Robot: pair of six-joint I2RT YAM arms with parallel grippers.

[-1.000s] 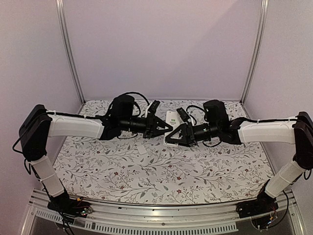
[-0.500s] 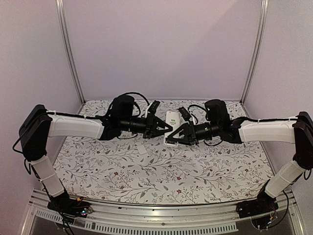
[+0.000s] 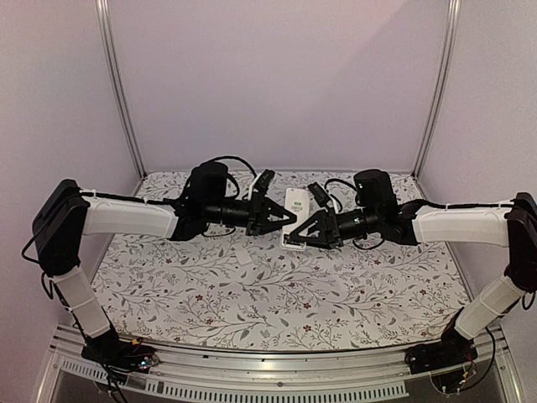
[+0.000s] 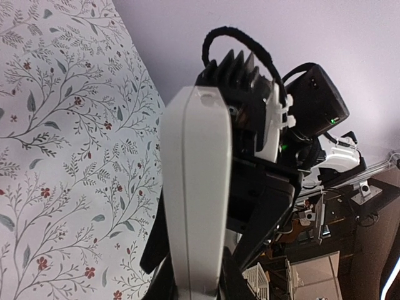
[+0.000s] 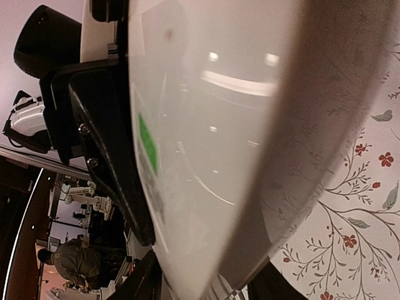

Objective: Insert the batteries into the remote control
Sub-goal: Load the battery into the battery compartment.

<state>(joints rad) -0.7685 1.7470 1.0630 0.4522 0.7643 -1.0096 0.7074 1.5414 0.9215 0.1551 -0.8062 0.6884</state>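
Note:
The white remote control [image 3: 295,220] with its greenish display [image 3: 295,204] sits between both grippers over the far middle of the table. My left gripper [image 3: 289,222] is shut on its left edge and my right gripper [image 3: 299,237] is open at its lower right part. In the left wrist view the remote [image 4: 199,187] runs edge-on up from the left gripper [image 4: 197,284]. In the right wrist view the remote [image 5: 212,125] fills the frame, close to the open right gripper [image 5: 206,289]. The batteries are out of view.
A small plain white cover plate [image 3: 244,255] lies on the floral tablecloth [image 3: 252,294], left of and nearer than the remote. The two wrists and their cables crowd the far middle. Purple walls and metal posts [image 3: 119,92] close the back and sides.
The right wrist has shifted slightly right and back, and the remote has tilted a little with it. The left arm has barely moved. The left gripper still holds the remote.

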